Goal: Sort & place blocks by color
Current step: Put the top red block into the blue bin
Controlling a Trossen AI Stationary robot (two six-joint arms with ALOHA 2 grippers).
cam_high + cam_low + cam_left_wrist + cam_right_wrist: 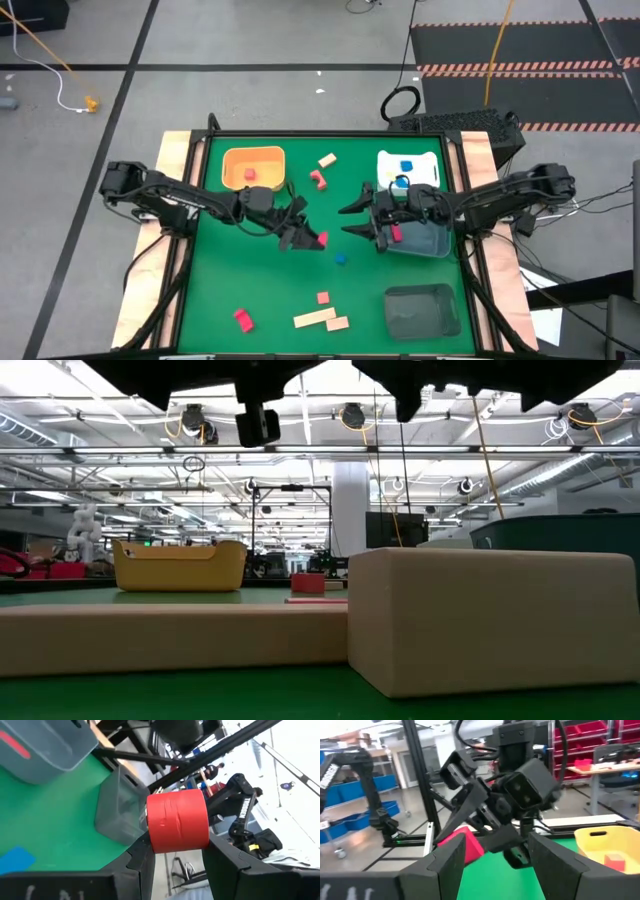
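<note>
High view puts our left gripper (312, 238) near the middle of the table, clamped on a red block (321, 239) and lifted off the green mat (270, 290). Our left wrist view confirms it: the red block (177, 820) sits squeezed between the two fingers (142, 857), held clear of the surface. The orange tray (253, 167) lies back toward the far left corner, near our left arm's side, with one red block (249, 174) already in it. We judge the right gripper is the one to take this block from the left one. Our right gripper (362, 218) hovers just across the middle, facing the left one, its fingers spread and empty as far as we can see in the right wrist view. Other blocks lie loose: a blue one (340, 258) near centre, red and tan ones along the near edge.
</note>
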